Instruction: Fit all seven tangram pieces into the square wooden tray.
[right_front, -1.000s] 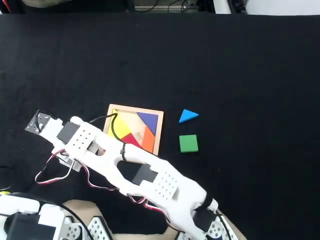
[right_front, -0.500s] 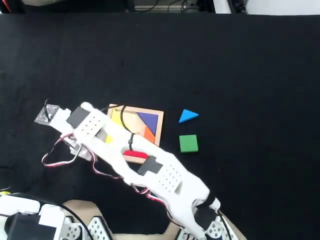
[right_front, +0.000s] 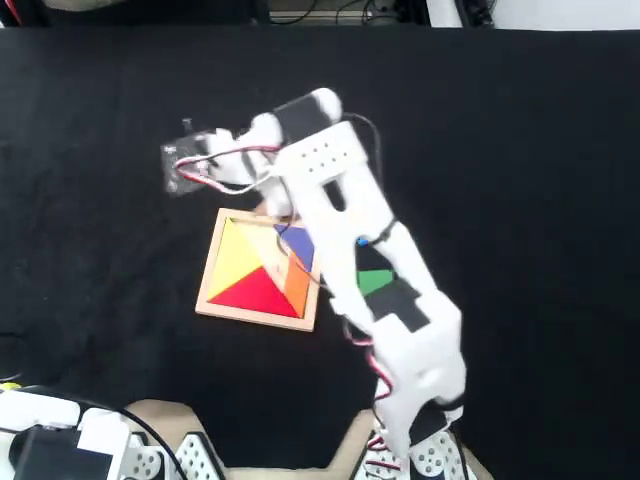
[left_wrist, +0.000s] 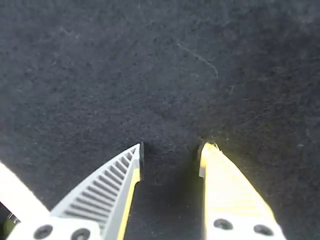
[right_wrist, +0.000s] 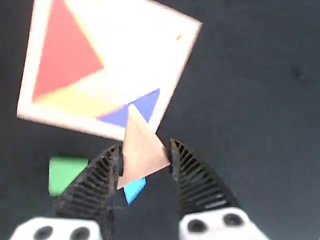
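Note:
The square wooden tray lies at mid-table and holds a yellow, a red, an orange and a dark blue piece. My right arm stretches from the front right, across the tray's right side, to its far edge. In the right wrist view my right gripper is shut on a pale orange triangle, held above the tray. A green square and a light blue triangle lie on the cloth beside the tray. My left gripper stands open over bare black cloth.
The green square and a sliver of the blue triangle peek out from under the right arm, right of the tray. The left arm's base sits at the front left corner. Black cloth covers the whole table.
The right arm has swung from the tray's front left side round to its far edge and right side. That uncovers the tray and now hides much of the green square and blue triangle.

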